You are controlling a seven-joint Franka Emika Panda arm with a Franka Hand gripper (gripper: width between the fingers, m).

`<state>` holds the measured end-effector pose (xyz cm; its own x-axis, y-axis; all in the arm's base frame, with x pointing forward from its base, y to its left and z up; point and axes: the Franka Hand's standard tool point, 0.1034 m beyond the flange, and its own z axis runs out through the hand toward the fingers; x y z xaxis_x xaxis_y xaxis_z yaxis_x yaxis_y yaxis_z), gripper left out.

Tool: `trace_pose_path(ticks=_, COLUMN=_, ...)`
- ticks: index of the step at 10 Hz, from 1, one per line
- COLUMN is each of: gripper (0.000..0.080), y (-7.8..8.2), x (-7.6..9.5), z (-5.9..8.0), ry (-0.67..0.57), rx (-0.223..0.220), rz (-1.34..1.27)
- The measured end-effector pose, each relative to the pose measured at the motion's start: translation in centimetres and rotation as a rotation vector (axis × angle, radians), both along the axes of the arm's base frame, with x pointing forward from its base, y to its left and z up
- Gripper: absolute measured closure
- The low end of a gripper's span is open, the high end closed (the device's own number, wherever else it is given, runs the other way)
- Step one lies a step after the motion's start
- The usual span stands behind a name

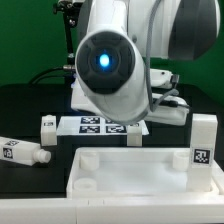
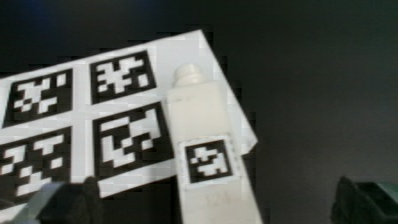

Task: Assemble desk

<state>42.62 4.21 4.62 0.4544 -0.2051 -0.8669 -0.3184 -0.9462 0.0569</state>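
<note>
The white arm (image 1: pixel 110 60) bends forward, and its rounded joint with a blue light faces the exterior view. Below that joint, the wrist view shows the gripper (image 2: pixel 219 200) pointing at a slant, jaws spread wide and empty, dark fingertips (image 2: pixel 68 200) far apart.

We see a black table (image 1: pixel 25 110). The marker board (image 1: pixel 105 125) lies flat on it toward the back. In front sits the white tabletop (image 1: pixel 140 172), hollow side up. A fallen leg (image 1: pixel 22 153) lies at the exterior view's left, and an upright leg (image 1: pixel 203 135) stands at the right. In the wrist view, a third leg (image 2: pixel 205 120) stands in front of the board's edge.
</note>
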Motion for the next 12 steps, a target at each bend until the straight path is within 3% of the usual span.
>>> trace_pose_path(ticks=3, gripper=0.0151, y=-0.2, x=0.1, z=-0.1, ry=-0.005, rx=-0.004, rz=-0.007)
trace_pose_path(ticks=4, gripper=0.0151, y=0.1, x=1.1, z=-0.7, ry=-0.064, rx=-0.008, rz=0.029)
trace_pose_path(ticks=6, gripper=0.0151, y=1.3, x=2.7, z=-1.3, ry=-0.182, rx=0.047, rz=0.125)
trace_pose_path(ticks=10, gripper=0.0151, y=0.9, x=2.6, z=-1.6, ry=-0.178, rx=0.038, rz=0.139)
trace_pose_path(ticks=12, gripper=0.0151, y=-0.7, x=1.3, z=-2.4, ry=-0.099, rx=0.029, rz=0.068)
